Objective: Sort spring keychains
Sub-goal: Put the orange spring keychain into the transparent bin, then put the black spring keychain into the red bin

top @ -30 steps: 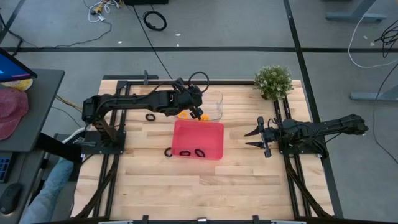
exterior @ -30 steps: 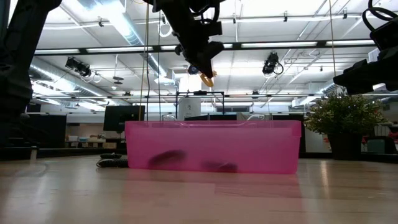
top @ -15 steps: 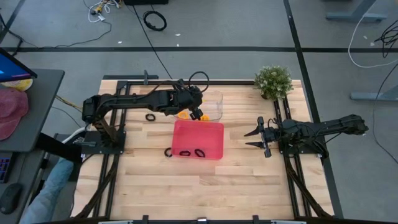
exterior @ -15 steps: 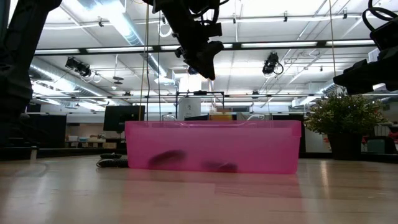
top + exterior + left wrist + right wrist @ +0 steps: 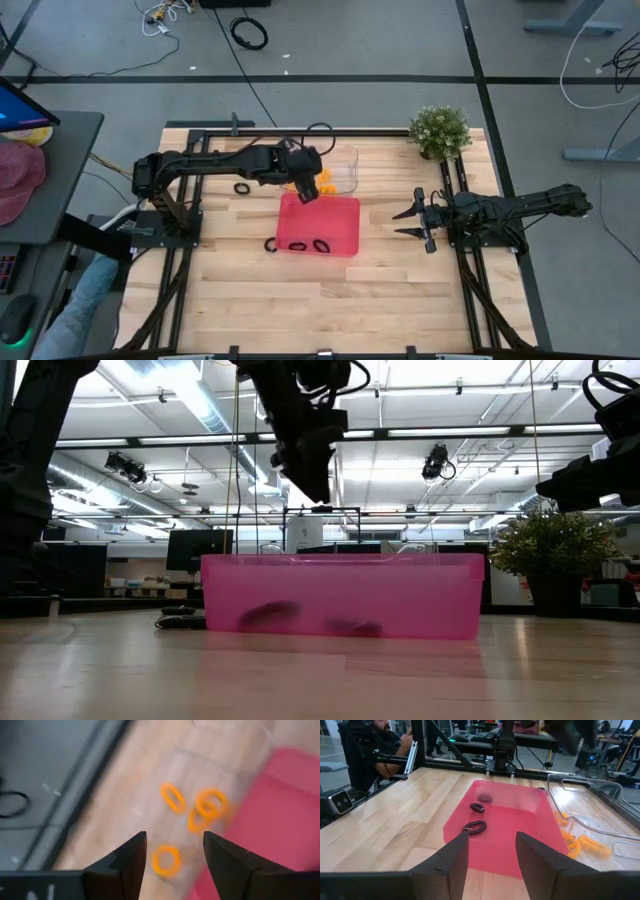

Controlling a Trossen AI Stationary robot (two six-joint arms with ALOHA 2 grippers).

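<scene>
- Pink translucent plastic tray (image 5: 345,238) sits mid-table on the pale wooden table top (image 5: 400,290); two black coiled spring keychains (image 5: 321,245) lie inside it near its front edge, and a third black coil (image 5: 271,244) lies on the wood just beside the tray's left front corner.
- Behind the tray stands a clear plastic bin (image 5: 347,160), and the orange coiled spring keychains (image 5: 173,798) lie in it; the left wrist view shows four of them, two overlapping.
- Another black coiled keychain (image 5: 241,187) lies on the wood to the left, near the left arm.
- The left gripper (image 5: 308,190) hovers in the air over the seam between the clear bin and the pink tray, its jaws apart with nothing between them.
- The right gripper (image 5: 408,222) waits at the right side of the table, well apart from the tray, jaws apart and empty.
- A small green potted plant (image 5: 440,131) stands at the far right corner.
- In the right wrist view a person (image 5: 385,742) sits beyond the table.
</scene>
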